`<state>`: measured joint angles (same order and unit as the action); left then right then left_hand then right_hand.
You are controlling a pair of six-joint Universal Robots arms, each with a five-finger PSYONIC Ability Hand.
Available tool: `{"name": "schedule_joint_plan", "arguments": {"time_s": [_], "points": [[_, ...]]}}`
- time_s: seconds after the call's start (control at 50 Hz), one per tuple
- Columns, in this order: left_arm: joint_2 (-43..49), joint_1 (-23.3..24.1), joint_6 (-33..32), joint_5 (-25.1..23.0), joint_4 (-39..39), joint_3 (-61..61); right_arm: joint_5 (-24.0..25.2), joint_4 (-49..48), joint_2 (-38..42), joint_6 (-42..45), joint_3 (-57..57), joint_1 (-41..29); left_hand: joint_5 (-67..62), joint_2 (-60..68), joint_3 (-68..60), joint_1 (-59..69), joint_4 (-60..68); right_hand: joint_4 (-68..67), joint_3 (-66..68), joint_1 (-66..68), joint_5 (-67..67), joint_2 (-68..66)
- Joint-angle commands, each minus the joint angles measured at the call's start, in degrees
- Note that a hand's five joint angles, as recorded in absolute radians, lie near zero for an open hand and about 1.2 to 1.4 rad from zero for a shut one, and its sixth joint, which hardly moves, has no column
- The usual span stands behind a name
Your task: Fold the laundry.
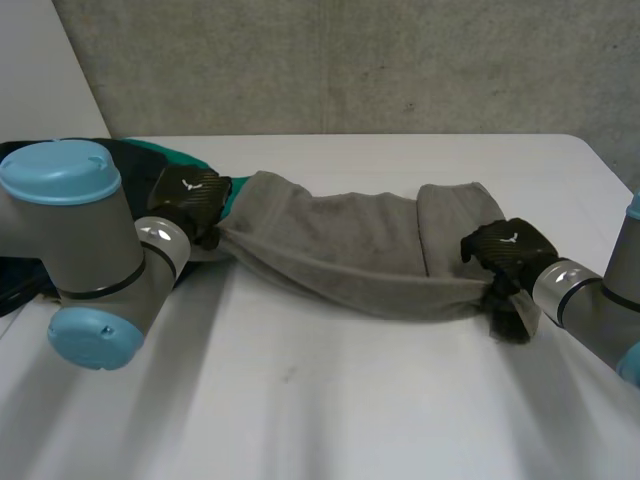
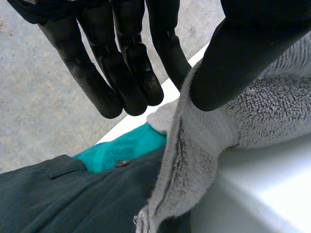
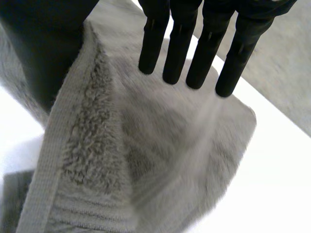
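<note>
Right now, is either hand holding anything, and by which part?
Both pinch the grey towel: left hand on the hemmed edge at one end, right hand at the opposite end.

Left hand [image 1: 192,198], right hand [image 1: 510,250]: pinch grips

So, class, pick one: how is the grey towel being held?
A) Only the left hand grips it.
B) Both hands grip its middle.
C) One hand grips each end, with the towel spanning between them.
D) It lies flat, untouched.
C: the left hand pinches one end of the grey towel and the right hand pinches the other, with the cloth sagging between them.
</note>
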<state>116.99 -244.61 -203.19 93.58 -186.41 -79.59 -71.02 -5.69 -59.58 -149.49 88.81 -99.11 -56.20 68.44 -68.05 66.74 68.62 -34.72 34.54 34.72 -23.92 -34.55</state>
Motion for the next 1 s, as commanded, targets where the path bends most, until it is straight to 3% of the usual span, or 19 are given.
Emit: {"name": "schedule_joint_plan", "arguments": {"time_s": [0.02, 0.12, 0.2, 0.28, 0.42, 0.58, 0.66, 0.78, 0.92, 1.0], "points": [[-0.45, -0.25, 0.07, 0.91, 0.17, 0.40, -12.81, 1.20, -1.59, -12.30, 0.05, 0.05, -13.80, 11.56, -11.95, 13.26, 11.38, 5.38, -5.20, -5.37, 4.57, 5.20], [-0.18, -0.07, -0.10, 1.34, 0.17, 0.22, -19.24, 6.91, -4.31, -16.97, 0.05, 0.40, -13.80, 11.56, -11.95, 13.26, 11.38, 3.20, -3.02, -3.20, 2.40, 3.03], [0.08, -0.16, -0.19, 1.70, 0.52, -0.04, -19.60, 11.66, -5.63, -16.27, 0.40, 0.84, -13.80, 11.56, -11.95, 13.26, 11.38, -14.25, 14.43, 14.26, -15.06, -14.43], [-0.44, -0.16, -1.42, 1.96, 1.66, -0.48, -18.54, 15.35, -7.73, -12.68, 1.54, 1.89, -13.80, 11.56, -11.95, 13.26, 11.38, -45.17, 45.34, 45.17, -45.97, -45.34], [-3.34, 0.28, -5.28, 3.28, 8.42, -3.11, -17.05, 19.48, -13.19, -1.52, 3.12, 4.44, -13.80, 11.56, -11.95, 13.26, 11.38, -45.28, 45.46, 45.28, -46.08, -45.45], [-8.70, 4.58, -14.15, 3.99, 25.37, -10.40, -9.15, 39.22, -17.23, 32.27, 3.83, 10.85, -13.80, 11.56, -11.95, 13.26, 11.38, -45.28, 45.46, 45.28, -46.08, -45.45], [-9.23, 5.46, -16.36, 3.46, 26.63, -11.55, -7.12, 45.23, -16.36, 44.08, 2.60, 12.36, -13.80, 11.56, -11.95, 13.26, 11.38, -45.28, 45.46, 45.28, -46.08, -45.45], [-5.20, 6.25, -18.56, 4.68, 25.49, -6.38, -7.64, 43.92, -10.13, 44.81, -1.35, 10.95, -13.80, 11.56, -11.95, 13.26, 11.38, -45.28, 45.46, 45.28, -46.08, -45.45], [4.29, 7.13, -19.17, 9.95, 24.87, 8.73, -10.27, 41.20, -2.65, 42.89, -12.33, 9.98, -13.80, 11.56, -11.95, 13.26, 11.38, -45.28, 45.46, 45.28, -46.08, -45.45], [8.42, 6.17, -19.96, 12.24, 23.20, 19.98, -10.98, 34.37, 0.25, 38.68, -22.24, 9.64, -13.80, 11.56, -11.95, 13.26, 11.38, -45.28, 45.46, 45.28, -46.08, -45.45]]}}
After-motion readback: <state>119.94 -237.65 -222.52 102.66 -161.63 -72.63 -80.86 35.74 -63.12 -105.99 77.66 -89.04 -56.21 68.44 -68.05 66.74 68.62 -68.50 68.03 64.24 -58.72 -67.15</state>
